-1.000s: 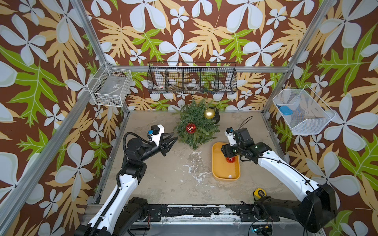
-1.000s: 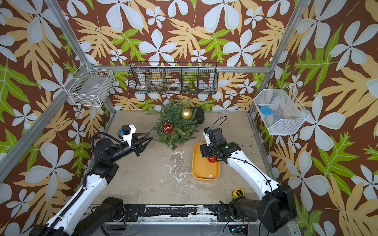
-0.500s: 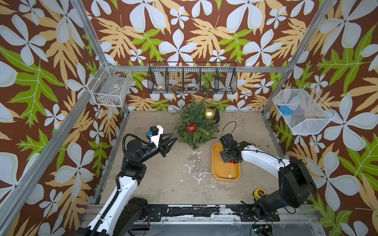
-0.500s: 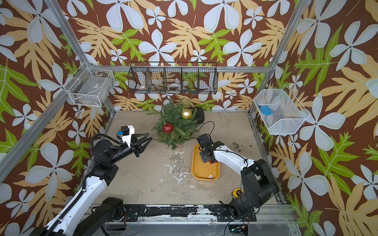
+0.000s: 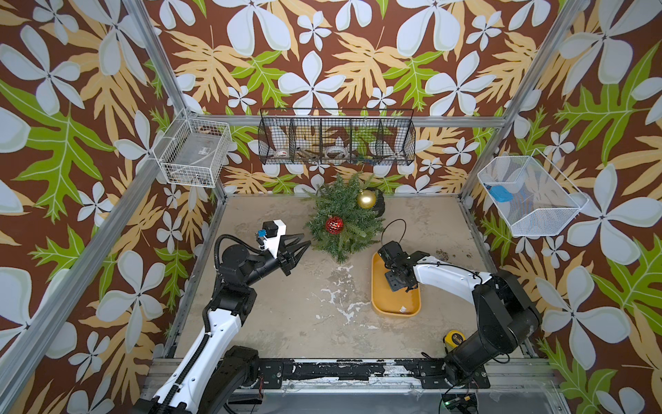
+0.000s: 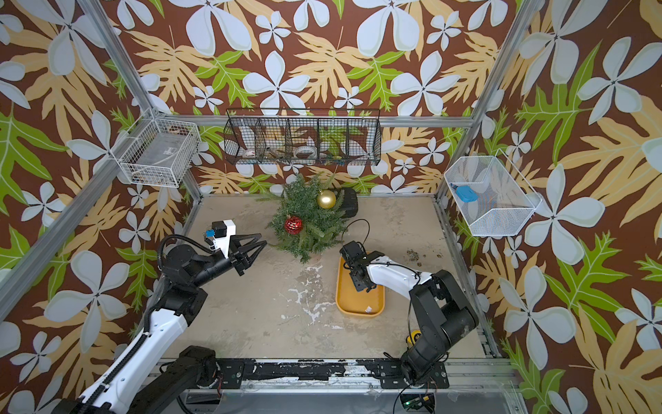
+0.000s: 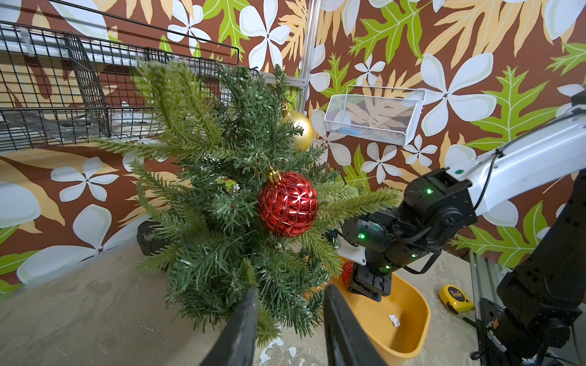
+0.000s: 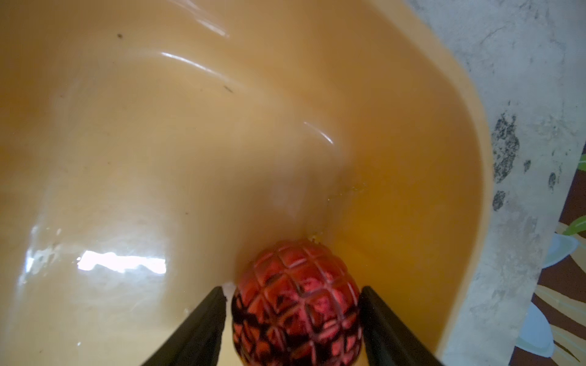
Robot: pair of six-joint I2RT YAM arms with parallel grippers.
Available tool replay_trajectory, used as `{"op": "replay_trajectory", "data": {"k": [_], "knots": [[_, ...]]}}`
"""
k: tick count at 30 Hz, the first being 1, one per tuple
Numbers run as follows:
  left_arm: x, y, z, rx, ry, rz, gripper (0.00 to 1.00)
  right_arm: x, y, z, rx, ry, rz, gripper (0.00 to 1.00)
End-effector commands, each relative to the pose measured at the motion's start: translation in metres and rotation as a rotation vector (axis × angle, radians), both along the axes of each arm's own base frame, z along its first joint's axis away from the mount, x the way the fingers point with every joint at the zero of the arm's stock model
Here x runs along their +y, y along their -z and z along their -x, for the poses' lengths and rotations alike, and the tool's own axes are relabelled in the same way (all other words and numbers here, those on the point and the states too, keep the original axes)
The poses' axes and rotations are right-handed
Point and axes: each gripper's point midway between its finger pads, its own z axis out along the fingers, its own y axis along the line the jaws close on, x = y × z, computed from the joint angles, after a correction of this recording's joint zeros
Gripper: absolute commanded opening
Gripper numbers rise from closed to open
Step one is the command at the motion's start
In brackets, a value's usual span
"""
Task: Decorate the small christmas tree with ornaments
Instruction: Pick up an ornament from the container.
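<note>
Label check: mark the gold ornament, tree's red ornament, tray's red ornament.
gold ornament [image 5: 366, 199], in a top view, ball centre.
tree's red ornament [image 7: 288, 204], left wrist view, faceted front.
tray's red ornament [image 8: 296, 310], right wrist view, faceted side.

Tree behind tray; two ornaments on tree, third ornament in tray.

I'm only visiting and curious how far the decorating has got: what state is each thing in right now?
Small christmas tree, leaning toward the robot, not upright.
Gold ornament, hanging on the tree.
First red ornament, hanging on the tree.
Second red ornament, lying in the yellow tray.
Left pincer, open, empty, near the tree.
Right pincer, astride the second red ornament; grip unclear.
</note>
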Motion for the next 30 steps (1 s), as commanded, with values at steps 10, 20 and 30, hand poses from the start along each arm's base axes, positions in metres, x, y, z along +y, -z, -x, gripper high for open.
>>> {"op": "replay_trajectory", "data": {"k": [10, 20, 30], "knots": [[0.0, -0.006, 0.001, -0.017, 0.003, 0.004, 0.37, -0.003, 0.001, -0.005, -0.023, 0.022, 0.024, 0.66], [-0.001, -0.004, 0.001, -0.01, 0.008, 0.005, 0.37, 0.0, -0.013, -0.008, -0.06, 0.021, -0.002, 0.58], [-0.003, -0.004, 0.003, -0.015, 0.025, 0.007, 0.37, 0.035, -0.1, -0.007, -0.183, -0.026, -0.38, 0.57]]}}
